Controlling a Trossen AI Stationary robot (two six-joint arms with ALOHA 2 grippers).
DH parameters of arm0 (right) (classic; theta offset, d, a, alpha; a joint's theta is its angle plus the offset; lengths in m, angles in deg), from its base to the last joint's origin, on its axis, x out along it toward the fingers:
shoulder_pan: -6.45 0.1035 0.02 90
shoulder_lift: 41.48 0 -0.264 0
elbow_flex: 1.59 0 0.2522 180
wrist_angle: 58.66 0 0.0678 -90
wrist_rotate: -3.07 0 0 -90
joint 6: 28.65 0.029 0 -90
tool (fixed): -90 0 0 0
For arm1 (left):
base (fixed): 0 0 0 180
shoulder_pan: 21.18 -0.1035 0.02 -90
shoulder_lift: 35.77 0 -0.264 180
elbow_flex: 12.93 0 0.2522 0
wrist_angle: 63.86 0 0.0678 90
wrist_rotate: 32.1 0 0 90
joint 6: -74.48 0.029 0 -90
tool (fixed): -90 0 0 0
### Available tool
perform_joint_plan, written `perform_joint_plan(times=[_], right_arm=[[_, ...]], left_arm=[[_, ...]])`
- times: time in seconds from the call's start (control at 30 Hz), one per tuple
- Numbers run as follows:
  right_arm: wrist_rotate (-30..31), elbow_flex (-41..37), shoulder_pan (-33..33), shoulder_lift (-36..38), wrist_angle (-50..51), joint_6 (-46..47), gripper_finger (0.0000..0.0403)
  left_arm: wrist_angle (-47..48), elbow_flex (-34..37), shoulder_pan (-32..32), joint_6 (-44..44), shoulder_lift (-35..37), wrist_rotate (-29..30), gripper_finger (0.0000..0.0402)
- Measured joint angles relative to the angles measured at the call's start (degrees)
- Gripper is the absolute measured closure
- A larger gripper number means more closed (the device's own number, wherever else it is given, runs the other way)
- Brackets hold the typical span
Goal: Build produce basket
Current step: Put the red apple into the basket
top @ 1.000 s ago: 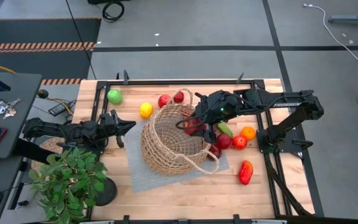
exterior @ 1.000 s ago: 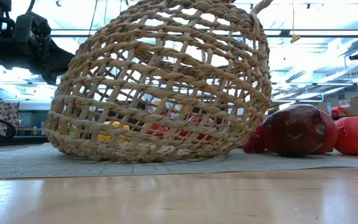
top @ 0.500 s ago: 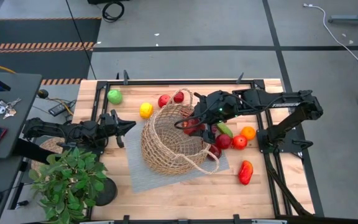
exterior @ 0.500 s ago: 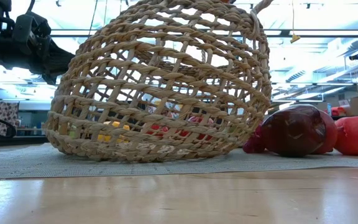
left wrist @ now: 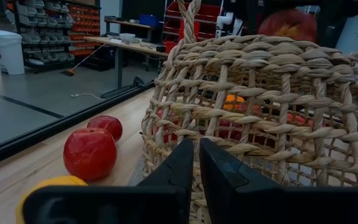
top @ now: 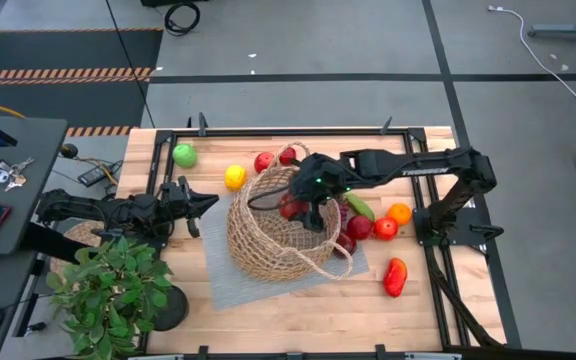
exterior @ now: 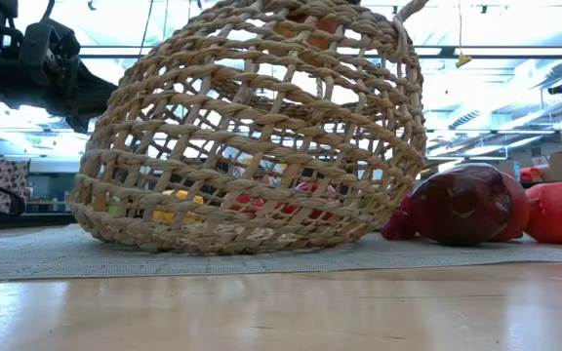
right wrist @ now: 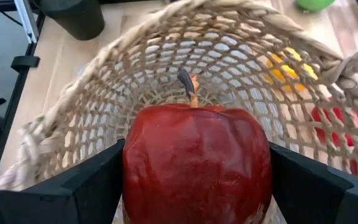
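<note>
Produce basket, in progress, early stage by the look of it. Basket [top: 280, 228]: tan wicker, standing on the grey mat [top: 218, 280] at mid-table; no fruit can be seen resting inside it. Right gripper [top: 298, 207]: over the basket's far-right rim, jaws spread wide and clamped on either side of a dark red apple [right wrist: 196, 163], stem up, the basket's open mouth directly below; release appears to be the step pending. Left gripper [top: 208, 200]: idle beside the basket's left wall, fingers [left wrist: 182, 167] pressed together, holding nothing. Produce remaining outside the basket: green apple [top: 184, 154] well off to its far left; yellow lemon [top: 235, 177] and two red apples [top: 264, 161] just beyond its far rim; a green piece [top: 361, 207], an orange [top: 399, 213] and several red pieces [top: 372, 227] clustered at its right; red pepper [top: 395, 276] alone, nearer and to the right. Judgement: almost all loading is left. Markings: pale lettering along the right arm, too small to read; nothing else legible.
</note>
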Motion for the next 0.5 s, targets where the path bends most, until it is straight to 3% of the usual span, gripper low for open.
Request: perform_joint_plan(times=[0.5], right_arm=[[-2.2,0.0,-0.8,-0.3,0.0,-2.6,0.0048]], left_arm=[[0.0,0.0,0.0,0.0,0.0,0.0,0.0366]])
